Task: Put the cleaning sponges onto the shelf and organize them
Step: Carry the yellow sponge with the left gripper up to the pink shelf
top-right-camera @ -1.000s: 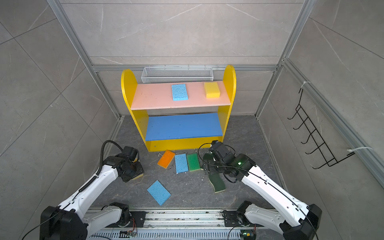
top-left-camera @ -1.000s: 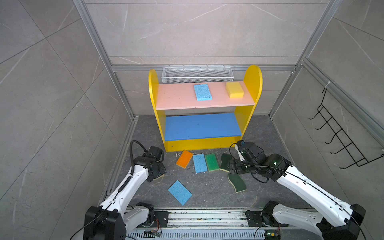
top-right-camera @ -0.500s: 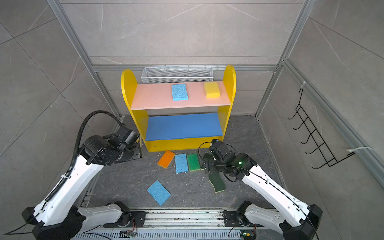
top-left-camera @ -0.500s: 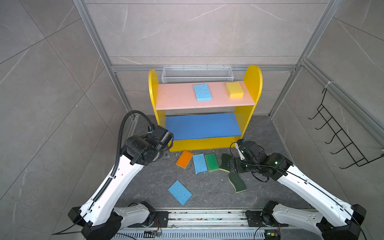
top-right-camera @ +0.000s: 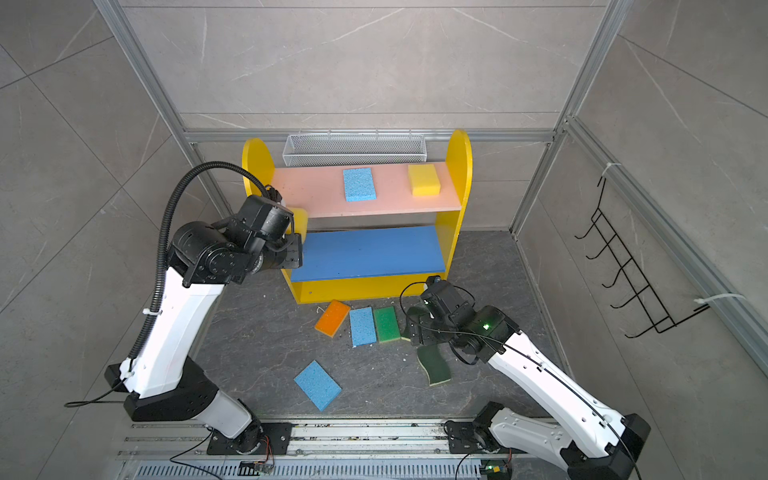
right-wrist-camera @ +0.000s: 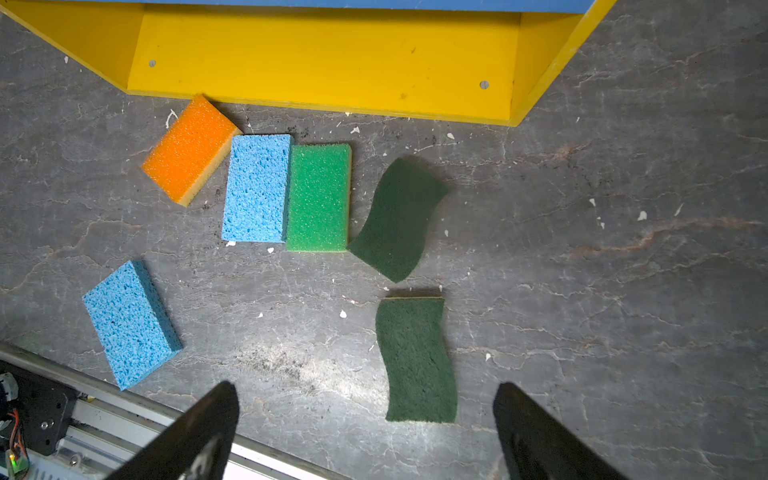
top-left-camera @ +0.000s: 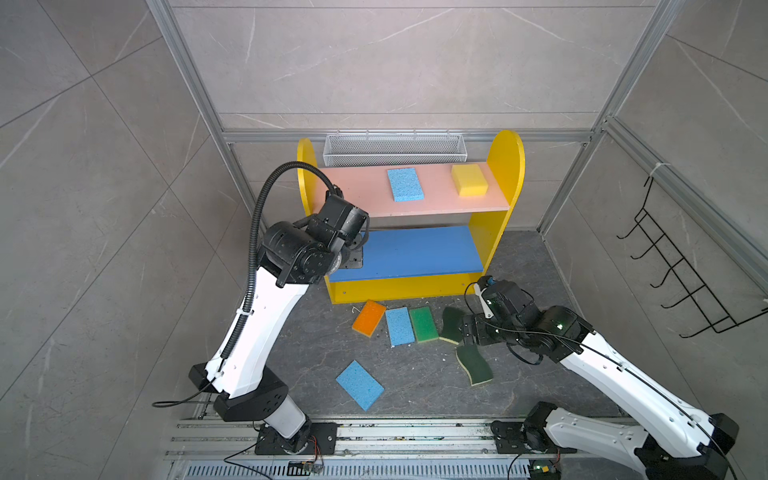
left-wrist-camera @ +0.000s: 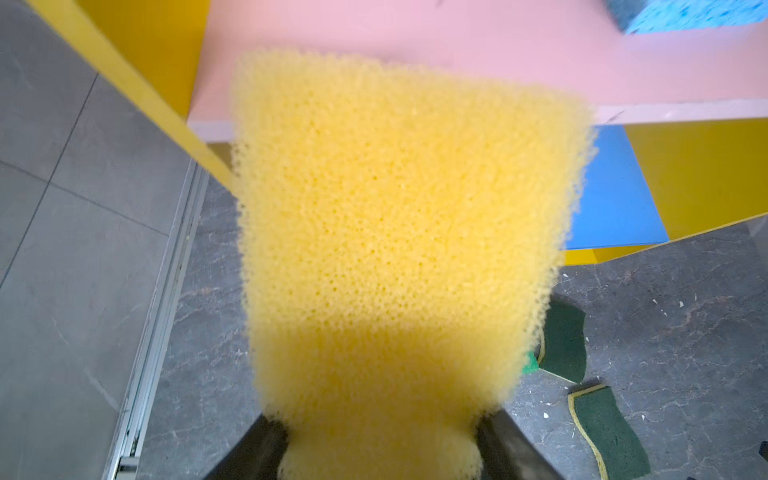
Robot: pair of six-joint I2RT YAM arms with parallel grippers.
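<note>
- You are carrying a thick yellow sponge point(left-wrist-camera: 399, 232) in the left gripper point(left-wrist-camera: 378, 451). Its jaws are pinching the sponge's near end tightly enough to dent the foam. The rest is sticking out past the fingers, so it looks free to be laid down flat.
- That sponge is hanging at the left front corner of the shelf point(top-left-camera: 505, 166), just in front of the edge of the pink upper board point(top-left-camera: 357, 187) and higher than the blue middle board point(top-left-camera: 415, 249). It is not resting on either board.
- You are probably aiming for the pink board. A light blue sponge point(top-left-camera: 405, 185) and a second yellow sponge point(top-left-camera: 469, 179) are lying there well apart, and the left end is bare.
- You are holding the right gripper point(right-wrist-camera: 370, 436) low over the floor point(right-wrist-camera: 602, 291) with its jaws spread wide and nothing between them. It is hovering near the closer wavy dark green sponge point(right-wrist-camera: 415, 361), which looks like the likely next pick.
- The other sponges are lying in a loose row on the floor in front of the shelf:
  - The orange sponge point(top-left-camera: 369, 318), another light blue sponge point(top-left-camera: 400, 326) and the bright green sponge point(top-left-camera: 424, 324) are touching one another.
  - The farther wavy dark green sponge point(right-wrist-camera: 399, 216) is lying just beside the bright green one.
  - A third light blue sponge point(top-left-camera: 359, 384) is lying alone, nearer the arms' bases.
</note>
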